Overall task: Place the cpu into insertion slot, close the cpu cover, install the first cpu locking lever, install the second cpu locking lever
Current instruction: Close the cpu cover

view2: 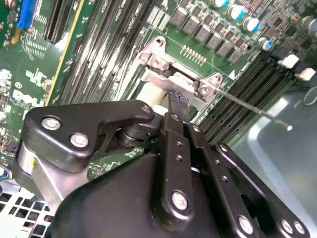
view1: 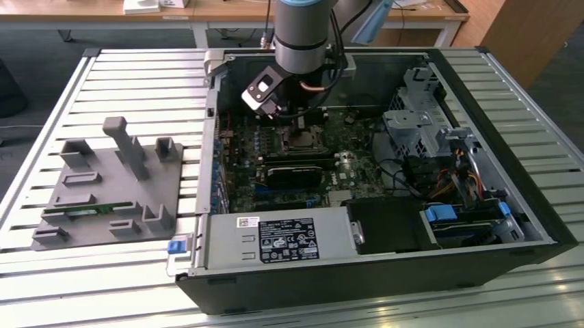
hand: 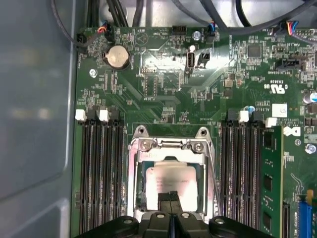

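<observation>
One silver cpu [hand: 171, 174] lies framed by the cpu cover [hand: 168, 145].

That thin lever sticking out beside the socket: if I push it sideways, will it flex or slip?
The lever is a thin wire anchored at one end by the cover, so it will probably spring rather than stay stiff. Its smooth round metal may let the claw slide off. It looks light; any resistance likely comes from its anchor.
</observation>
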Available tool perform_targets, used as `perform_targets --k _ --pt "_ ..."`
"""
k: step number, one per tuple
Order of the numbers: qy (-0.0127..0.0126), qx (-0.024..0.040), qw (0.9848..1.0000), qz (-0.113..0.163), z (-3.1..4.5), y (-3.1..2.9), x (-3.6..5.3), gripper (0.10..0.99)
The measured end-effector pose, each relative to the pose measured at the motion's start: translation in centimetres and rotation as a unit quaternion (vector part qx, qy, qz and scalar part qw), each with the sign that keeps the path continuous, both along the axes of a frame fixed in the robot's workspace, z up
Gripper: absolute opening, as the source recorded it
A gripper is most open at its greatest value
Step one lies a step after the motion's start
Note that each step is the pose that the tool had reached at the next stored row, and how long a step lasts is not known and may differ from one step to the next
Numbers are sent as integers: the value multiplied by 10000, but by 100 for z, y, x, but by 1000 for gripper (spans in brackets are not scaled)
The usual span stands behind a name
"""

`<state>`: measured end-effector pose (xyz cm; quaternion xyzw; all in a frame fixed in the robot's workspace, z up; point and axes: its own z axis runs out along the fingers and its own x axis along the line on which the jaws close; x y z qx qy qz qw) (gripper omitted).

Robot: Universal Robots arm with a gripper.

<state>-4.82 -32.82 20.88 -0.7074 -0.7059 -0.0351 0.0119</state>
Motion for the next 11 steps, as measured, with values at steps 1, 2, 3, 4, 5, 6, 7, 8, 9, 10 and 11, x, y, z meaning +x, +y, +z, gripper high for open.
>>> perform_targets --k 1,2,3,4,5,6,7,8,9,10,11 --pt "0 0 10000 0 -1 0 -15 106" --pt "0 0 10000 0 -2 0 -28 106" --pt "0 -1 10000 0 -5 0 -38 106" --pt "1 -1 10000 0 -9 0 -45 106" --pt "1 -1 10000 0 -14 0 -49 106" --pt "1 -1 10000 0 -22 0 -53 106" --pt "1 -1 10000 0 -31 0 -54 106" --pt "1 -2 10000 1 -40 0 -54 106" --pt "1 -3 10000 1 -49 0 -55 106" --pt "1 -4 10000 0 -57 0 -55 106" --pt "1 -6 10000 0 -64 0 -55 106"
